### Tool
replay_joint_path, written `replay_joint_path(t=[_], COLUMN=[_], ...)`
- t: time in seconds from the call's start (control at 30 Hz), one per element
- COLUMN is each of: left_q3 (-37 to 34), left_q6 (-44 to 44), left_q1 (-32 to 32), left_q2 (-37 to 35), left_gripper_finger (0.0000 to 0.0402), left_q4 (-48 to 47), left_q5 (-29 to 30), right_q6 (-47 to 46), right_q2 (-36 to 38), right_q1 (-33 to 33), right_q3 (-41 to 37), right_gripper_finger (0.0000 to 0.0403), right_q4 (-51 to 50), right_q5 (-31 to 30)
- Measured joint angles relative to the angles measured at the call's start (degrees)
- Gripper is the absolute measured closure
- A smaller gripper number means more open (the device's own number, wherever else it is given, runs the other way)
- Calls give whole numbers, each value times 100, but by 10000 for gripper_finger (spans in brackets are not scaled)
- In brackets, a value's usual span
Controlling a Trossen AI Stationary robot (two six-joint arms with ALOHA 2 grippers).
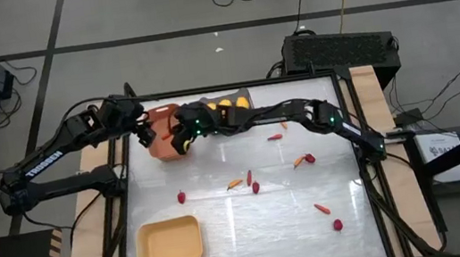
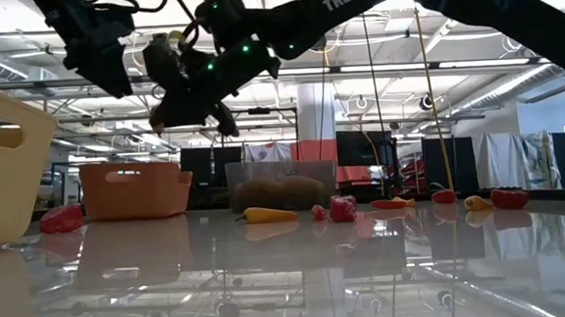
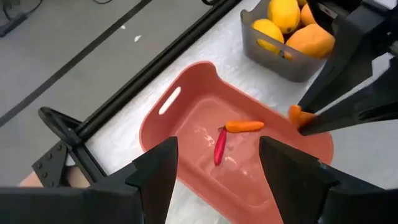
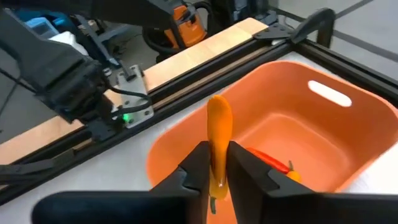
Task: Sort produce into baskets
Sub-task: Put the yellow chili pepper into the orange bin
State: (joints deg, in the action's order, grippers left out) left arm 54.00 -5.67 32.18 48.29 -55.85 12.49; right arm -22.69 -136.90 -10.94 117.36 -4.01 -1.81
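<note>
The orange-brown basket stands at the table's far left, with a red stick and an orange stick lying on its floor. My right gripper reaches across from the right and is over that basket, shut on an orange carrot-like stick. My left gripper hangs open above the same basket, holding nothing. The dark grey basket next to it holds yellow-orange lemon-like fruits. My right gripper pinches the carrot-like stick's lower part between its two fingers. The fingers slant down from the table's right side and lie across the stick. The stick stands nearly upright, its upper end above the fingertips, lifted clear over the orange-brown basket.
The pale yellow basket sits at the near left. Loose produce lies across the table's middle and right: an orange stick, red pieces, and more sticks. Both arms crowd the far left corner.
</note>
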Motion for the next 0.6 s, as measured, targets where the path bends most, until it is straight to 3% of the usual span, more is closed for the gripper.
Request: replay_joint_path(t=[0.37, 0.6], left_q3=[0, 0], left_q6=[-18, -140], left_q1=[0, 0], left_q2=[0, 0], left_gripper_finger=[169, 169], left_q4=[-44, -40], left_q5=[0, 0], right_q6=[115, 96], right_q2=[5, 357], right_q1=[-63, -341], right_q3=[5, 144], right_gripper_finger=[305, 293], right_q4=[-160, -1059], right_q5=[101, 1053])
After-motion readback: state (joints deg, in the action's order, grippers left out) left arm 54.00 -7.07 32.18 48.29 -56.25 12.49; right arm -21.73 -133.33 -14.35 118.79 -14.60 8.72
